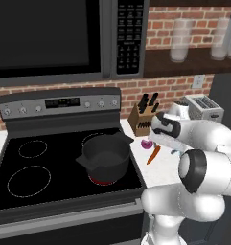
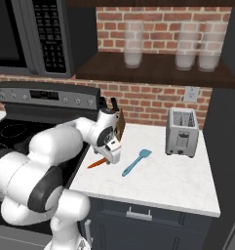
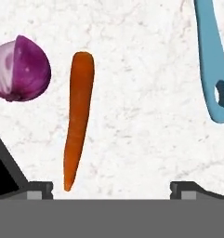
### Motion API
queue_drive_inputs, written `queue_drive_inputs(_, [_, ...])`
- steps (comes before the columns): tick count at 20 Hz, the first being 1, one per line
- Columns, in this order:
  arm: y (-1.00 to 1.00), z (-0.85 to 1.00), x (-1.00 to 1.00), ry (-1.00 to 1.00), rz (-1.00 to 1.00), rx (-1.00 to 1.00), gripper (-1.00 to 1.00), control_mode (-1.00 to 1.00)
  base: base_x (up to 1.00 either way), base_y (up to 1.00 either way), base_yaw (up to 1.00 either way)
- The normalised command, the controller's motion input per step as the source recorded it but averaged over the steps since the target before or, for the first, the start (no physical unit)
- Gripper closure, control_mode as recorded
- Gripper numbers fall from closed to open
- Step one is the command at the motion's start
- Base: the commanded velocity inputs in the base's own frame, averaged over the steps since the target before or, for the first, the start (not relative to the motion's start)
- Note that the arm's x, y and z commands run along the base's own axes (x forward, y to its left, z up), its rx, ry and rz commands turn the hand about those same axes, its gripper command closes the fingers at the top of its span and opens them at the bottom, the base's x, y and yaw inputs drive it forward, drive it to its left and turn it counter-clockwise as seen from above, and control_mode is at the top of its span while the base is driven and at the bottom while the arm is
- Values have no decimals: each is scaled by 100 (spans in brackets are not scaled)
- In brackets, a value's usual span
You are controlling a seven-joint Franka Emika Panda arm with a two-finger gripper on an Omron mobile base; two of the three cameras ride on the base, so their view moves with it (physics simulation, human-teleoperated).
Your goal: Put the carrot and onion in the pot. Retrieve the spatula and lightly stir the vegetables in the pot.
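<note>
The gripper (image 3: 111,186) was held spread above the counter (image 3: 146,139), nothing pinched. The carrot (image 3: 78,116) lay beside the onion (image 3: 23,69); stiff, probably light, best taken mid-length across its width.

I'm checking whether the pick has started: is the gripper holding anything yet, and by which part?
Nothing is held. The gripper is open above the counter, with the carrot lying free near one fingertip.

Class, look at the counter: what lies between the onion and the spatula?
The carrot lies between the onion and the spatula, apart from both, as the hand view shows.
</note>
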Motion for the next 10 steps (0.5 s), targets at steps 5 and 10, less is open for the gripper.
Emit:
queue_drive_inputs(5, [0,-57,76,7,-9,0,-100,-100,0,0,0])
queue_drive_inputs(10, [0,-47,69,0,-9,-3,-100,-100,0,0,0])
